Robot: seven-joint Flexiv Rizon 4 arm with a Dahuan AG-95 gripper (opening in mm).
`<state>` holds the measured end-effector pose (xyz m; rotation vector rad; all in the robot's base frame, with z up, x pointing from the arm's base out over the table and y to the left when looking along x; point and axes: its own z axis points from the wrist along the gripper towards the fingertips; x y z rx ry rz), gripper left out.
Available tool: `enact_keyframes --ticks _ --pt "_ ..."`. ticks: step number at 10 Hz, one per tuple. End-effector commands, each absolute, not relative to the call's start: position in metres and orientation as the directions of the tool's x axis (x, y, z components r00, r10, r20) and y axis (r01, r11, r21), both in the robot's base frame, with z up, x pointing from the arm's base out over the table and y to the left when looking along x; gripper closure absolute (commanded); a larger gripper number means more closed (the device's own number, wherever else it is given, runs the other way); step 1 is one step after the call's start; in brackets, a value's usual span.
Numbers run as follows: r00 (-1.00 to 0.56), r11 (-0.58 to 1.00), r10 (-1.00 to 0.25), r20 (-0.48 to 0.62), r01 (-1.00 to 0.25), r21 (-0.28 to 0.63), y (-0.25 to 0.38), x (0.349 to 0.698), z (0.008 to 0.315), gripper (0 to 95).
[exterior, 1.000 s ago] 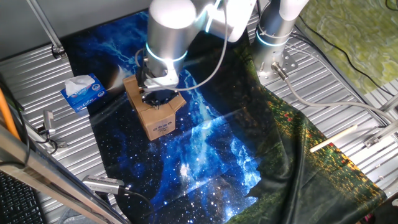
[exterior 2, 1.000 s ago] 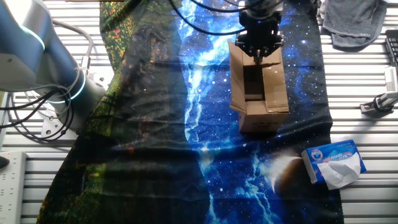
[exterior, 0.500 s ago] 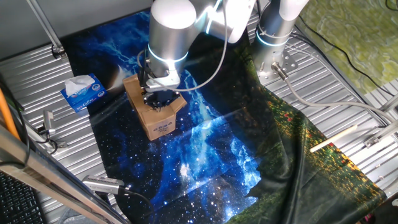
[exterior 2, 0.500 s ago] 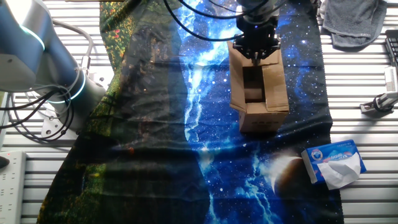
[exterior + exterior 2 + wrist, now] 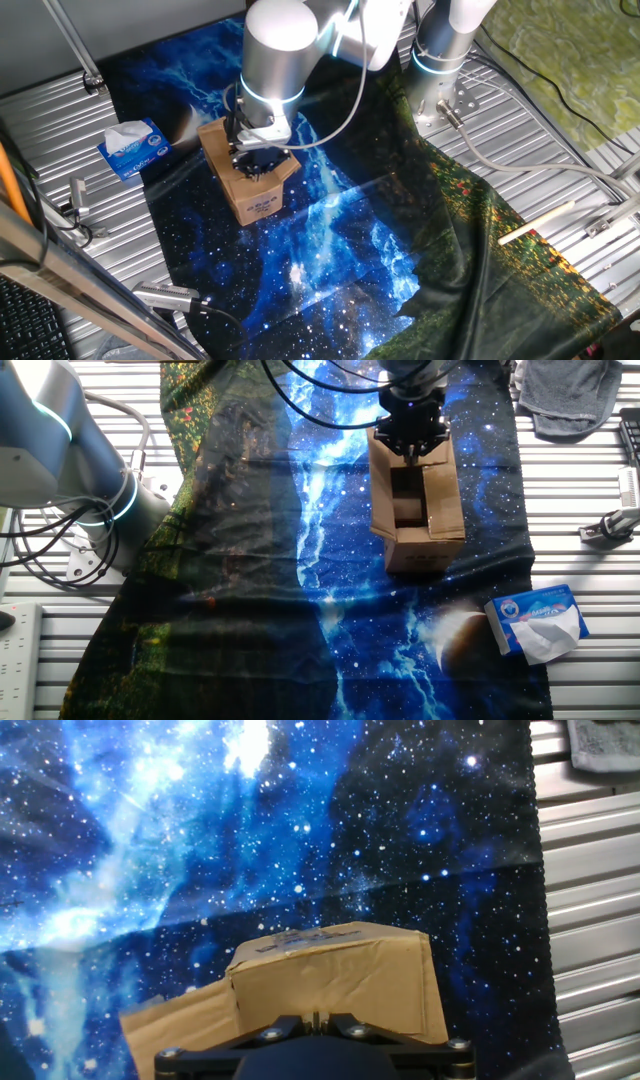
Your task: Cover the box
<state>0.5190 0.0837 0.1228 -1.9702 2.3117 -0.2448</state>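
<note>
The box (image 5: 256,194) is a small brown carton with dark blue printing, standing on the starry blue cloth (image 5: 330,250). In the other fixed view the box (image 5: 420,510) shows its open top, with side flaps standing up. My gripper (image 5: 410,446) hangs over the box's far end, its fingertips at the far flap. In the hand view the gripper (image 5: 318,1016) has its fingers together, right against a wide cardboard flap (image 5: 340,975) that is not pinched between them. Seen from the first fixed view, the gripper (image 5: 252,166) sits low on the box top.
A blue and white tissue box (image 5: 132,148) lies left of the carton, off the cloth's corner (image 5: 535,622). The arm's base (image 5: 440,60) stands at the back. A grey cloth (image 5: 570,395) lies at the far corner. Ribbed metal table surrounds the cloth.
The gripper has barely moved, staying at the far flap. The box has not moved.
</note>
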Motion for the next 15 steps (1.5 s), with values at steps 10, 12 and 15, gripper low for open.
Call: enact_keyframes --ticks 10,12,15 --pt "-0.168 0.158 -0.985 0.040 -0.971 -0.179 0.088 0.520 0.145 95.0" --pt "-0.168 0.159 -0.985 0.038 -0.971 -0.177 0.087 0.519 0.150 95.0" --pt "-0.180 0.173 -0.983 0.025 -0.970 -0.173 0.092 0.521 0.151 95.0"
